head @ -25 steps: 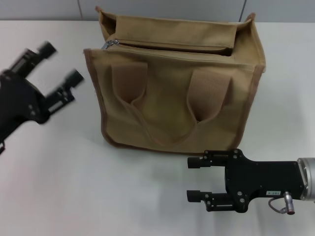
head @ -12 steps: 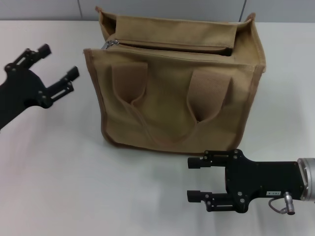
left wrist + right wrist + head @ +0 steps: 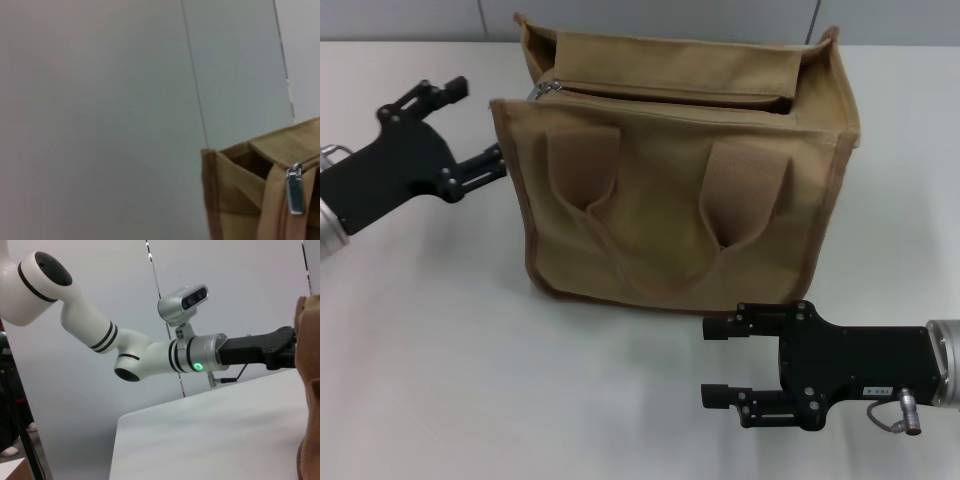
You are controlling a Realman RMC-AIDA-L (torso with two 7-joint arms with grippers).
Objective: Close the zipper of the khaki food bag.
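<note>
The khaki food bag [image 3: 675, 170] stands upright on the tabletop [image 3: 440, 350], its top unzipped. The left hand [image 3: 470, 125], fingers spread, hovers beside the bag's left upper corner; the right hand [image 3: 715, 362] lies open in front (idle). The zipper [image 3: 660, 95] slider sits at that left corner: pinch the tab squarely, then pull straight along the tape.

We see a white table [image 3: 440, 340] and, behind it, a grey panelled wall [image 3: 650, 18].

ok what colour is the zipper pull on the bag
Shiny silver metal pull tab, set against the khaki food bag; clearest in the left wrist view.
</note>
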